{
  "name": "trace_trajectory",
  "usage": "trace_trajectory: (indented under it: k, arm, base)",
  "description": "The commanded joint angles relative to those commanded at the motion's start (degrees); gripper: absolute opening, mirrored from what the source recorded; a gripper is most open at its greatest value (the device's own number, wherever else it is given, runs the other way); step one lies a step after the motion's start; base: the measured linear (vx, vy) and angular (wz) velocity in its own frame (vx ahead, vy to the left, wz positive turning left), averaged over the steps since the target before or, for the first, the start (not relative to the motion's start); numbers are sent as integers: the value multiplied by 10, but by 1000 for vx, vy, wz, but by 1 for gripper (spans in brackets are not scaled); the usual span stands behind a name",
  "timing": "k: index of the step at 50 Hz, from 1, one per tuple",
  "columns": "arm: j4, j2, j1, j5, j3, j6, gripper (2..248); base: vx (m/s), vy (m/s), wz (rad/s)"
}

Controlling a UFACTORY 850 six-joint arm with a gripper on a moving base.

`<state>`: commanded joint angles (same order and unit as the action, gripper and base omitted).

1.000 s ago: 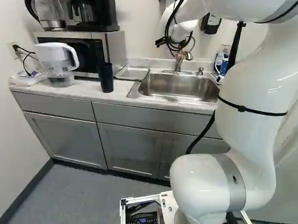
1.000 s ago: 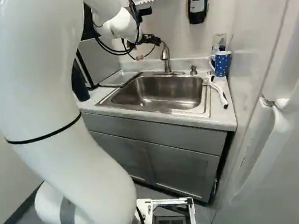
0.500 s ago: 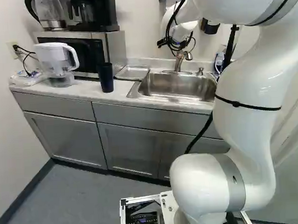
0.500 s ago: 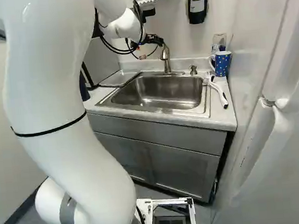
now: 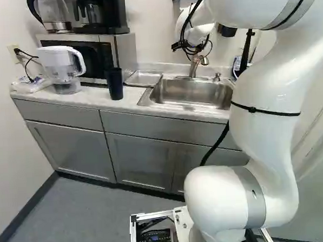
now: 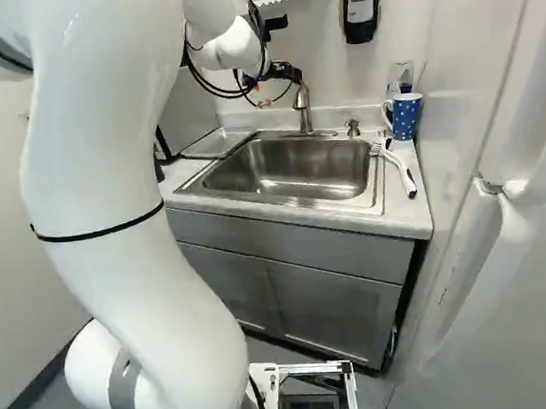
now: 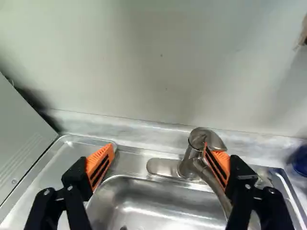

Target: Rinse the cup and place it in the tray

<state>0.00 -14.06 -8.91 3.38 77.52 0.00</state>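
Note:
Above the back of the sink, my gripper [image 6: 276,87] is close to the faucet [image 6: 302,101]. In the wrist view the gripper [image 7: 159,161] stands open with nothing gripped; one orange-padded finger overlaps the faucet [image 7: 190,155], and whether they touch I cannot tell. A blue mug with light dots [image 6: 406,116] stands on the counter at the sink's far right corner. Upright on the counter left of the sink is a dark tumbler [image 5: 114,83]. The shallow metal tray [image 5: 143,78] lies between the microwave and the sink basin [image 5: 195,92].
A microwave [image 5: 122,50] with a coffee maker on top and a water pitcher [image 5: 61,65] stand left of the tray. A white-handled brush [image 6: 401,171] lies at the sink's right edge. A soap dispenser [image 6: 360,1] hangs on the wall; a white door [image 6: 534,239] is at the right.
The arm has swung a little: its wrist and gripper have shifted slightly right, nearer the faucet, in both base views. The base and the counter things have stayed put.

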Motion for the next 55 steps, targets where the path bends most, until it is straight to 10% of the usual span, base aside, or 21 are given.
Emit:
trace_trajectory:
  k: [55]
  arm:
    - [0,-3,-2,96,3,0,247]
  base:
    - [0,0,0]
